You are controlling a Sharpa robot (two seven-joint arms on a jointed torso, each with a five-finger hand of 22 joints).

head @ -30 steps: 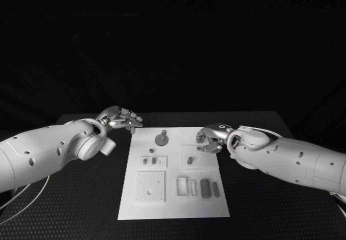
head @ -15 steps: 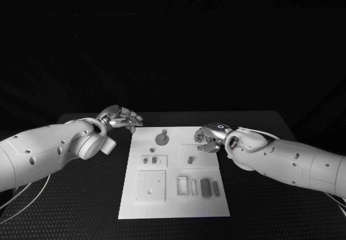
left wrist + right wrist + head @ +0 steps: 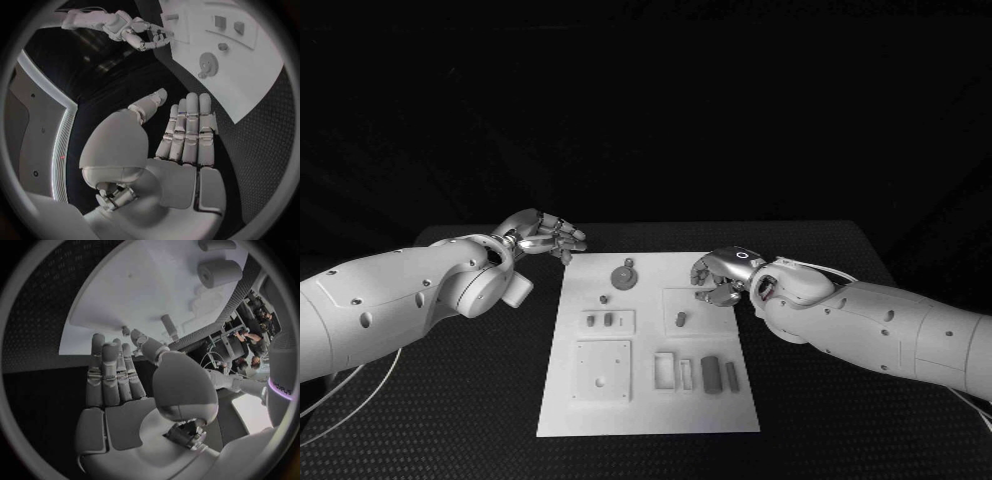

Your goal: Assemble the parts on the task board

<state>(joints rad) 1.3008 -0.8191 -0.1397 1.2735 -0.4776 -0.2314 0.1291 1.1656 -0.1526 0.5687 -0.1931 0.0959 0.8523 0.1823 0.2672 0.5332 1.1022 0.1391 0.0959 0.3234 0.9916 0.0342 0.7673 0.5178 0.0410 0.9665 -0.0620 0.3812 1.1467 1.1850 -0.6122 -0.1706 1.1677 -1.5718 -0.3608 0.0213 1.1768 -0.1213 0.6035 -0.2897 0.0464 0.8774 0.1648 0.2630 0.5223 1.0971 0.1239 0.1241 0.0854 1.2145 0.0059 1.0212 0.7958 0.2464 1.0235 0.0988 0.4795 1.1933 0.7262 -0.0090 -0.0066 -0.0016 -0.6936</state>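
Little has been changed: the right hand (image 3: pixel 723 277) has been eased slightly lower over the task board (image 3: pixel 651 420), fingers apart, nothing held. Nothing is held by the left hand (image 3: pixel 542 237), fingers extended; assembly is judged not yet begun.

You are looking at a robotics lab: a black table (image 3: pixel 473 400) carries a white task board (image 3: pixel 646 420) against a dark backdrop.

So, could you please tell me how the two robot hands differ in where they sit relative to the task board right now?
The left robot hand sits off the task board, above the black table by its far left corner; the right robot hand reaches over the board's far right edge. The left is nearer the table's far side than the right. Both hold nothing, with fingers apart.
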